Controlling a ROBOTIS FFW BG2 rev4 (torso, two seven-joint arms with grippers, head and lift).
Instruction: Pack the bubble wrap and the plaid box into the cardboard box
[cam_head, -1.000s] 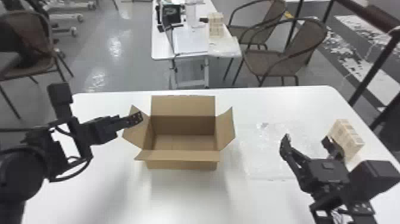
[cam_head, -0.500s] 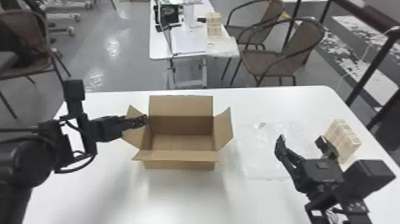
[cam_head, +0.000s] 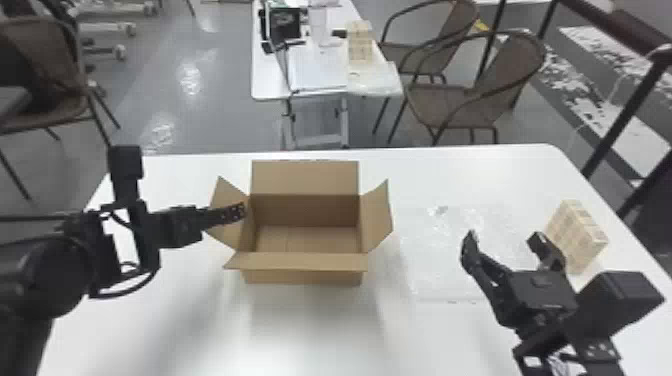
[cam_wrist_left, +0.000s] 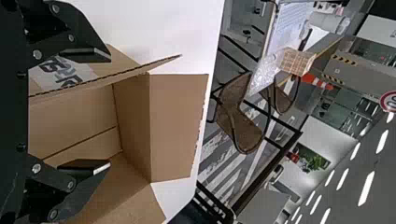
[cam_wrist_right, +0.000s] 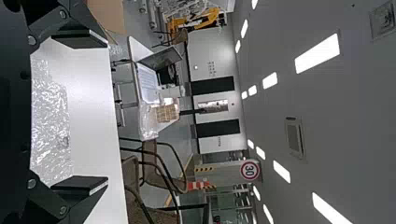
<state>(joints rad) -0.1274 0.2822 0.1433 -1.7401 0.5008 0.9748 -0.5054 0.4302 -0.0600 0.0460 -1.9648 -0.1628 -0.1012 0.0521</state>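
Neither item packed. Cardboard box (cam_head: 305, 276) open on table (cam_head: 180, 325), left gripper (cam_wrist_left: 106, 111) at its side, fingers apart. Left to load: bubble wrap (cam_head: 430, 270), plaid box (cam_head: 575, 235), both near right gripper (cam_head: 502, 239), fingers apart.

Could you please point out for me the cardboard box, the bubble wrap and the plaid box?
Cardboard box (cam_head: 302, 278): head view, its near outer wall.
Bubble wrap (cam_head: 442, 262): head view, middle of the sheet.
Plaid box (cam_head: 574, 235): head view, middle of its visible surface.

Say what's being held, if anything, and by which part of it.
Nothing is held: the black left gripper stands open at the brown cardboard box, the black right gripper open near the clear plastic bubble wrap.
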